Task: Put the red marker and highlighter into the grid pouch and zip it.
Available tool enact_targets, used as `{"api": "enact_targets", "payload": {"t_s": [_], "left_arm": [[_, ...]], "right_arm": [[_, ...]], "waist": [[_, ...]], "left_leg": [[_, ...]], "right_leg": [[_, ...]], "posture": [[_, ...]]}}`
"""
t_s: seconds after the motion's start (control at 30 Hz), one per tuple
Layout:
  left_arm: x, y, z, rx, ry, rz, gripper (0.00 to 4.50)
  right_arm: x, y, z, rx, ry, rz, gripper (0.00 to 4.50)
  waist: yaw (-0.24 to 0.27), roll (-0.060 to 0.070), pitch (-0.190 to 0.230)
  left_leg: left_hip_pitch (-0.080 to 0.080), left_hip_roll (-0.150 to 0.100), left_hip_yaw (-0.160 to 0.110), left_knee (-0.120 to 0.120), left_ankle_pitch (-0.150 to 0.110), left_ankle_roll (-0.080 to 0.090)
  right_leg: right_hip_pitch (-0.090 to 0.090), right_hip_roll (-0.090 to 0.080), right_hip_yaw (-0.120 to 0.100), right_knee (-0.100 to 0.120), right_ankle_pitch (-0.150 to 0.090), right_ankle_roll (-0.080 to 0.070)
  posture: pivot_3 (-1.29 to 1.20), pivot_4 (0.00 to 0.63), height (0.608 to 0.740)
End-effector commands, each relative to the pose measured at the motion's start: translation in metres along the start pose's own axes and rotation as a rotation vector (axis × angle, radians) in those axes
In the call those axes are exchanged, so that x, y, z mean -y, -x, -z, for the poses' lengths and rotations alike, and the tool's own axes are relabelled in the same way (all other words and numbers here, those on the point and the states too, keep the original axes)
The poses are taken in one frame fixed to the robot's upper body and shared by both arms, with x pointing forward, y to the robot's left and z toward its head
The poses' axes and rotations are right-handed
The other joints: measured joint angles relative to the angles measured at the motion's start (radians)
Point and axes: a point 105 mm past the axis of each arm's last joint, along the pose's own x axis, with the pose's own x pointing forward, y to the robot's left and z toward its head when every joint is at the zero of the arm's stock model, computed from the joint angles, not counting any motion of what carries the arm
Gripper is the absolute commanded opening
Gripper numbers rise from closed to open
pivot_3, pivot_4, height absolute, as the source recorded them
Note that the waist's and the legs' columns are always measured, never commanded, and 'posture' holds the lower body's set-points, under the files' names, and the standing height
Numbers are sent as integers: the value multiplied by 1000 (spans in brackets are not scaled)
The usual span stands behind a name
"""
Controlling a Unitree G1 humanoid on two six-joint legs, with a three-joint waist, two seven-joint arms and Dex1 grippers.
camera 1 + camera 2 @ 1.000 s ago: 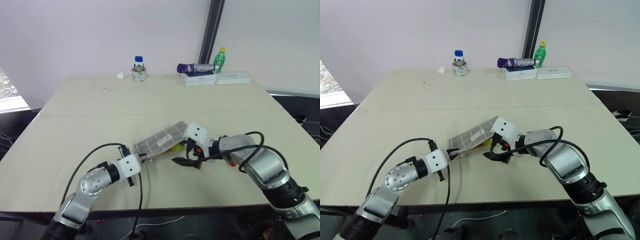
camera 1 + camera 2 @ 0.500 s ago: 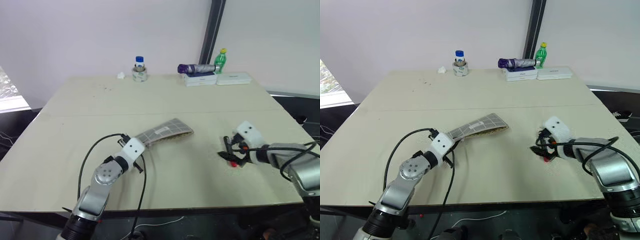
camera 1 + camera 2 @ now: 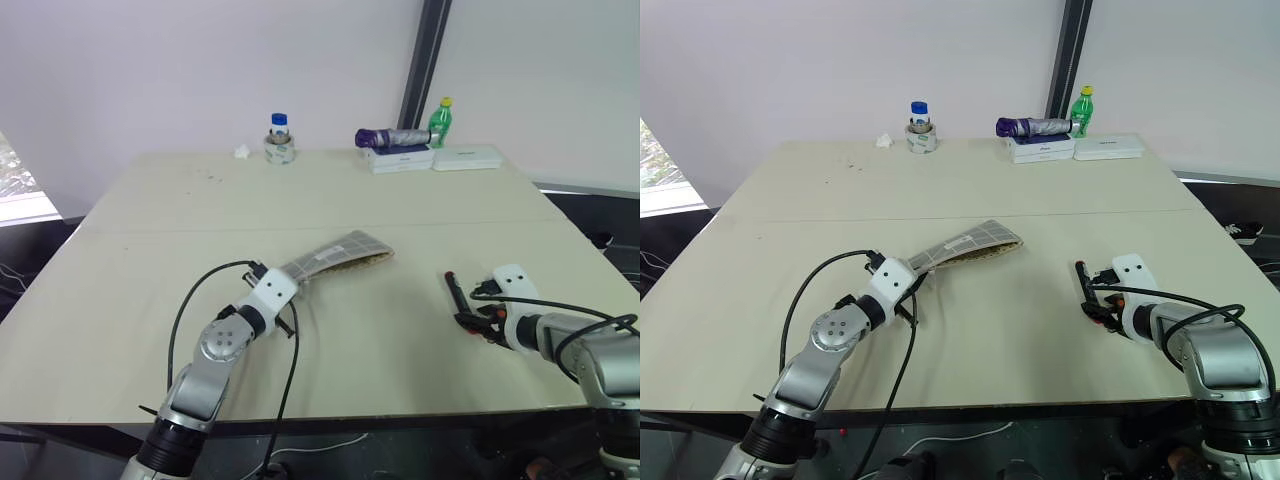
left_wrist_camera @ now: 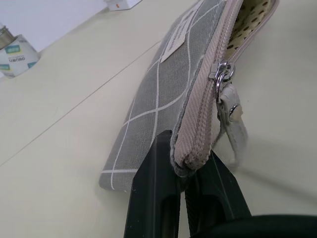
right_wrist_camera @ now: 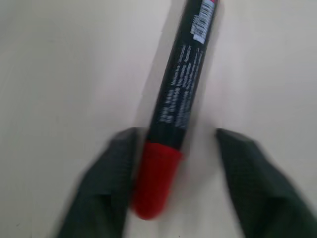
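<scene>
A: Marker first. The red marker [image 5: 173,124] lies flat on the table [image 3: 180,230], well to the right of the grid pouch [image 3: 340,257]. Your right gripper [image 5: 173,188] straddles its red end, fingers [image 5: 99,193] apart on either side and not pressing it; nothing is gripped yet.

B: And the pouch?

A: Your left gripper [image 4: 185,183] is clamped on the pouch's near end, right at the end of the zip seam. The pouch is raised off the table from that end, mouth gaping at the far end, with the zip slider [image 4: 221,74] near the gripped end. I cannot make out the highlighter from here; judge it inside only if you can confirm it.

B: Risks?

A: The marker is round and the fingers sit near its tip, so closing there could squirt it out or roll it toward the right edge of the table. The pouch hangs from one corner pinch; a tug could slip it or spill the contents from the open mouth.

B: Surroundings?

A: Pale beige tabletop, bare around the pouch. Far behind the pouch, along the back edge: a small jar [image 3: 279,140], a green bottle [image 3: 440,120] and white boxes [image 3: 430,157]. White wall beyond.
</scene>
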Motion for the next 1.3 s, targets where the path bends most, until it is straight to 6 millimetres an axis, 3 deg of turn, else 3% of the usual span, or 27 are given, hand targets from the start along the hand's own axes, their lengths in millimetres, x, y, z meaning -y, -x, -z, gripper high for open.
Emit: {"api": "enact_targets", "payload": {"t_s": [0.03,0.07,0.13,0.3,0.57,0.83,1.3], "left_arm": [[-2,-2,-13,55,-15,2,0],[-3,-2,-13,56,-16,1,0],[-4,-3,-13,59,-17,0,0],[-5,-2,-16,80,-21,7,0],[-1,-1,-20,99,-44,28,0],[7,1,-22,113,-113,70,0],[31,5,-25,151,-281,246,0]], "right_arm": [[-1,8,-17,65,30,-3,597],[-2,10,-22,75,81,-5,331],[-8,14,-30,98,167,-32,332],[-55,36,-56,178,462,-234,332],[-81,29,-66,189,602,-302,332],[-86,21,-67,174,664,-304,332],[-108,16,-71,161,996,-328,332]], "waist": [[0,0,0],[0,0,0],[0,0,0],[-3,0,0],[1,0,0],[1,0,0],[0,0,0]], "left_leg": [[0,0,0,0,0,0],[0,0,0,0,0,0],[0,0,0,0,0,0],[0,0,0,0,0,0],[0,0,0,1,0,0],[-1,0,-1,1,0,1],[-1,1,-1,0,0,1]], "right_leg": [[0,0,0,0,0,0],[0,0,0,0,0,0],[0,0,0,0,0,0],[0,0,0,-1,0,0],[1,0,-1,-2,0,0],[1,-1,-1,-2,0,0],[0,-1,-1,-2,0,0]], "posture": [[0,150,740],[0,150,740],[0,150,740],[0,150,740],[0,150,740],[0,150,740],[0,150,740]]}}
